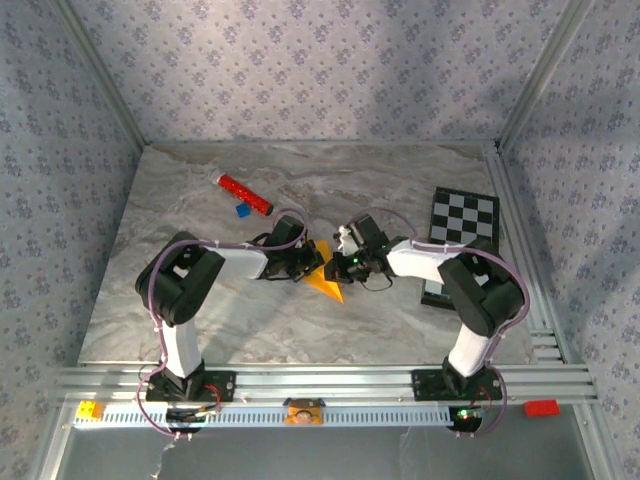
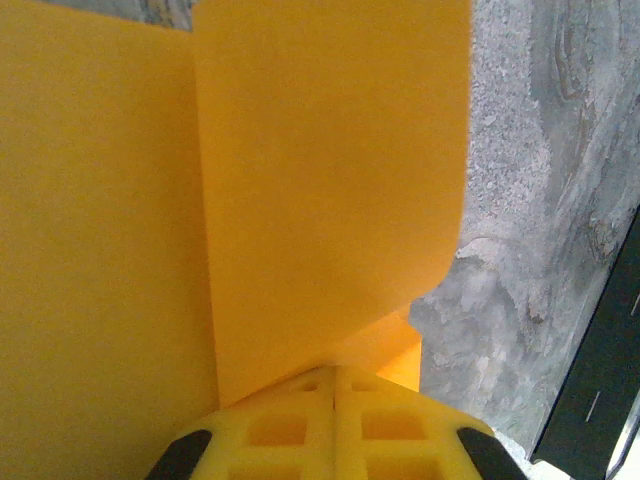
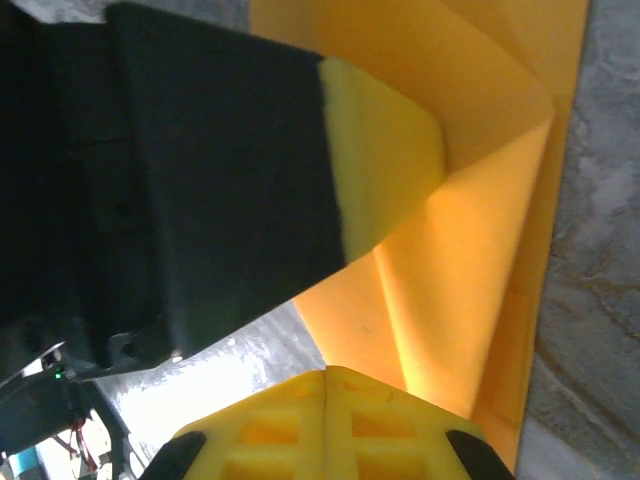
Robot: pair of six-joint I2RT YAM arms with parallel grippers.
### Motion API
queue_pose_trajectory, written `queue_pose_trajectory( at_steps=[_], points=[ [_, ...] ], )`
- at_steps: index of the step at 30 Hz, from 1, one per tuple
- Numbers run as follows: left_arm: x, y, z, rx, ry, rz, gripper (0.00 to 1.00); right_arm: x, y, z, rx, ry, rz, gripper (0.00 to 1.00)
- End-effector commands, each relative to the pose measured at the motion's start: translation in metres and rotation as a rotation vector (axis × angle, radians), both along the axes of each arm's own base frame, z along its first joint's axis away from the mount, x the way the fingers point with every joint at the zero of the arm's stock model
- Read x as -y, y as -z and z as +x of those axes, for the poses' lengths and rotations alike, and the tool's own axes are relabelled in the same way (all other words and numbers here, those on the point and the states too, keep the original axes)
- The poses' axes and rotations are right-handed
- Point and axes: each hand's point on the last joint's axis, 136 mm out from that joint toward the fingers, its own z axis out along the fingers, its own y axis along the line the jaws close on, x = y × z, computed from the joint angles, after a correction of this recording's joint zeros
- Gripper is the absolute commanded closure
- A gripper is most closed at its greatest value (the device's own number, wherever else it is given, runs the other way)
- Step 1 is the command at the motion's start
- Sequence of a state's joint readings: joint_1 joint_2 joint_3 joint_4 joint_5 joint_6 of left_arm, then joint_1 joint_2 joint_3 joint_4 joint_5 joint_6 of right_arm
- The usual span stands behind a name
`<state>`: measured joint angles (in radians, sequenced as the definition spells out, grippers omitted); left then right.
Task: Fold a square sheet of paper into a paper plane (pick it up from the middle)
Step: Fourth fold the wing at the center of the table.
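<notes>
While both arms meet over the middle of the marble-patterned table (image 1: pixel 200 320), the orange-yellow paper (image 1: pixel 327 278) sits pinched between them, already creased into a pointed shape whose tip aims toward 5 o'clock in the overhead view. The left gripper (image 1: pixel 300 265) takes it from 9 o'clock and the right gripper (image 1: pixel 348 262) from 3 o'clock.

In the left wrist view the left gripper (image 2: pixel 335 385) has its yellow pads pressed together, with a raised flap of paper (image 2: pixel 320 180) running into them. In the right wrist view the right gripper (image 3: pixel 328 390) is likewise closed, on a folded edge of the paper (image 3: pixel 470 250), with one finger (image 3: pixel 385 160) of the left gripper lying across the fold at 12 o'clock.

The job looks to be mid-fold: a flap is held up and has not yet been laid flat, and the slim dart is not formed. The next move probably calls for one gripper to anchor the sheet while the other carries its flap over and presses the crease without tearing it.

A red cylinder (image 1: pixel 245 196) lies at 10 o'clock from the paper and a checkered board (image 1: pixel 463 215) at 2 o'clock, both well apart from it.
</notes>
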<state>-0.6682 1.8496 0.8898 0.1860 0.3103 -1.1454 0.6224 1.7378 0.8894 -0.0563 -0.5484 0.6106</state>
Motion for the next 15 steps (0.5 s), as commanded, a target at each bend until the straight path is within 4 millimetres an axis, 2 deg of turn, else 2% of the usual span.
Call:
queue_pose_trajectory(
  at_steps=[1, 15],
  points=[
    [-0.016, 0.032, -0.013, -0.070, -0.013, 0.102, 1.00, 0.009, 0.017, -0.002, -0.033, 0.010, -0.078, 1.00],
    [-0.012, 0.025, -0.008, -0.051, 0.001, 0.101, 0.99, 0.027, 0.040, -0.012, -0.105, 0.075, -0.065, 1.00]
  ],
)
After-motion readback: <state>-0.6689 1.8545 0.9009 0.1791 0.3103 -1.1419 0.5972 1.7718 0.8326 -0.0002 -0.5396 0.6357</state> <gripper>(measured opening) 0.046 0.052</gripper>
